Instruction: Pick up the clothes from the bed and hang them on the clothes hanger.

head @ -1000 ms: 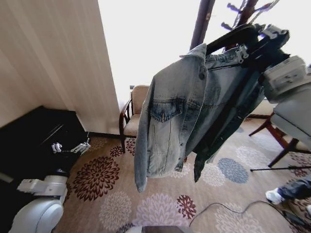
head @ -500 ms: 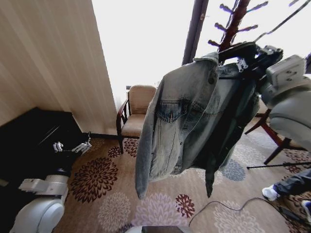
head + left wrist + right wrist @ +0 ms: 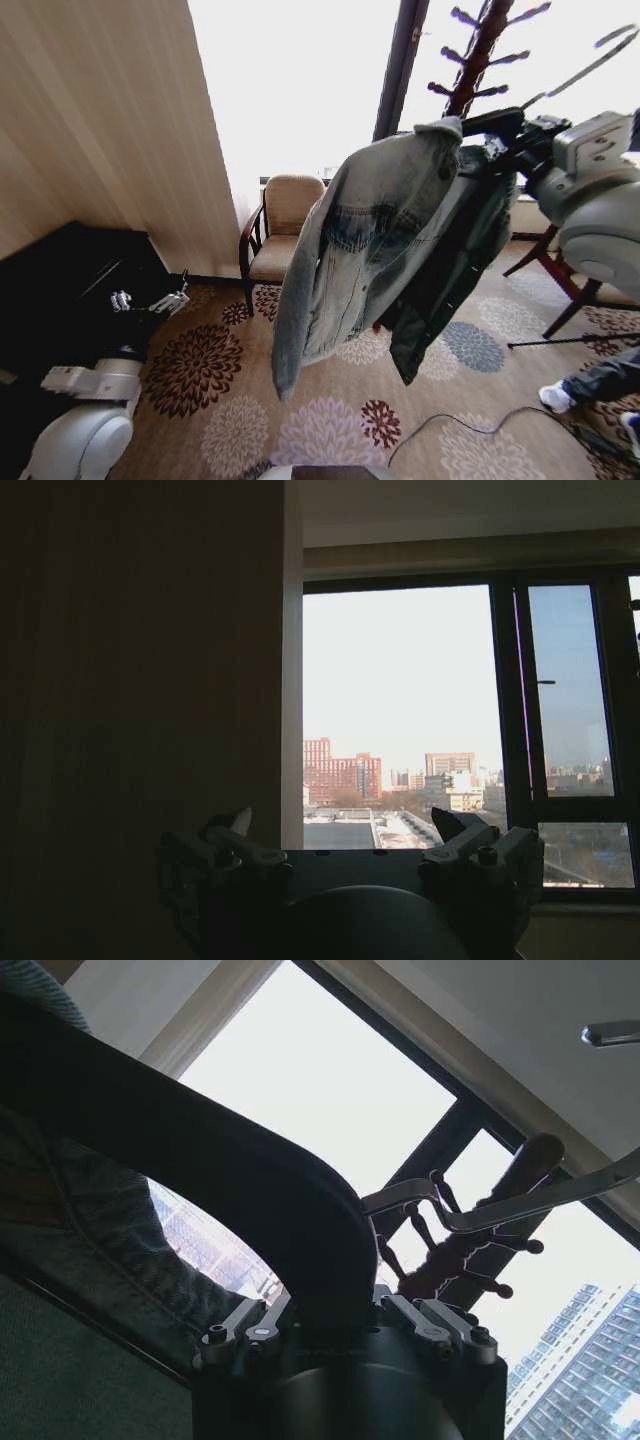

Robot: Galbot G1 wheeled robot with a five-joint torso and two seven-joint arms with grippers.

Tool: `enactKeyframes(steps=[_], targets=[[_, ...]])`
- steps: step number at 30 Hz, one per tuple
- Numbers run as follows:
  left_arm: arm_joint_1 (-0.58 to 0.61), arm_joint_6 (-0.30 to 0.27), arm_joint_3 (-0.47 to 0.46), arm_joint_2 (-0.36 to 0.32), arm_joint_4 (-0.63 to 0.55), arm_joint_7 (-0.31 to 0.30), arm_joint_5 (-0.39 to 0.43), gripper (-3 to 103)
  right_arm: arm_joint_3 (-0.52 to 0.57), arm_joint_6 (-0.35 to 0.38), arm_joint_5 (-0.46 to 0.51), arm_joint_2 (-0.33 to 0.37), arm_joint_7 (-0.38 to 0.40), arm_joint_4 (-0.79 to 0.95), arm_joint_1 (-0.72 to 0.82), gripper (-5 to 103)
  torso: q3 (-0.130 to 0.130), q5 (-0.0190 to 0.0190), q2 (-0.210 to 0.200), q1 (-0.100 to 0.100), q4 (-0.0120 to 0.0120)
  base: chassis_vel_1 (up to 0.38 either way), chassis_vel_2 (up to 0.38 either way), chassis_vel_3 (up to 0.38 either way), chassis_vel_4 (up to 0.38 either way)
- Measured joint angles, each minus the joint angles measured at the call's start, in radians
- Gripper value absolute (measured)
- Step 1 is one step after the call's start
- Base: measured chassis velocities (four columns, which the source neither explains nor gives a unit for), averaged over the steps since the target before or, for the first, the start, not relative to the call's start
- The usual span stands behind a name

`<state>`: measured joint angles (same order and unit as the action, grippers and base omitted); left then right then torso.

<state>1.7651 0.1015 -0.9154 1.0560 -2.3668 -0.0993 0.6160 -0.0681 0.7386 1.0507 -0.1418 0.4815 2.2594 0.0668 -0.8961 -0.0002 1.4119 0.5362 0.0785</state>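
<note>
While our right gripper (image 3: 340, 1310) stays clamped tight on the clothes hanger (image 3: 200, 1150), the denim jacket (image 3: 380, 240) has moved lower than a second ago; we're not yet at the hanging spot; left gripper (image 3: 340, 825) sits low by the dark cabinet (image 3: 70, 290), spread open, holding nothing.
</note>
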Motion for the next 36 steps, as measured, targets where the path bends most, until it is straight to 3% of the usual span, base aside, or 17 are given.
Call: enactKeyframes(steps=[1, 5, 10, 18, 25, 36], targets=[[0.0, 0.0, 0.0, 0.0, 0.0, 0.0, 0.0, 100, 0.0, 0.0, 0.0, 0.0, 0.0, 0.0, 0.0, 25, 0.0, 0.0, 0.0, 0.0, 0.0, 0.0, 0.0, 0.0, 0.0], [-0.004, 0.001, 0.003, 0.001, 0.0, 0.002, -0.002, 100, -0.024, -0.001, -0.035, 0.011, -0.146, -0.02, -0.003, 25, 0.0, 0.0, 0.0, 0.0, 0.0001, 0.0, 0.0, 0.0, 0.0], [-0.006, 0.004, 0.003, 0.001, 0.0, 0.002, -0.001, 100, -0.03, -0.001, -0.036, 0.01, -0.182, -0.034, -0.001, 25, 0.0, 0.0003, -0.001, 0.0, 0.0001, 0.0, 0.0, 0.0, 0.0], [-0.002, 0.007, 0.005, -0.001, 0.002, 0.002, 0.003, 100, -0.033, -0.002, -0.04, 0.01, -0.187, -0.038, 0.007, 25, 0.001, 0.0002, -0.001, -0.001, 0.0001, 0.0, 0.0, 0.0, 0.0], [0.031, 0.042, 0.018, 0.003, 0.007, 0.056, -0.013, 100, -0.036, -0.003, -0.049, 0.018, -0.173, -0.016, 0.021, 25, 0.0, 0.0002, 0.0, 0.0, 0.0001, 0.0, 0.0, 0.0, 0.0], [0.037, 0.055, 0.02, 0.004, 0.006, 0.031, -0.023, 100, -0.038, -0.026, -0.085, 0.011, -0.128, -0.013, 0.024, 25, -0.007, 0.0002, 0.013, 0.006, 0.0001, 0.0, 0.0, 0.0, 0.0]])
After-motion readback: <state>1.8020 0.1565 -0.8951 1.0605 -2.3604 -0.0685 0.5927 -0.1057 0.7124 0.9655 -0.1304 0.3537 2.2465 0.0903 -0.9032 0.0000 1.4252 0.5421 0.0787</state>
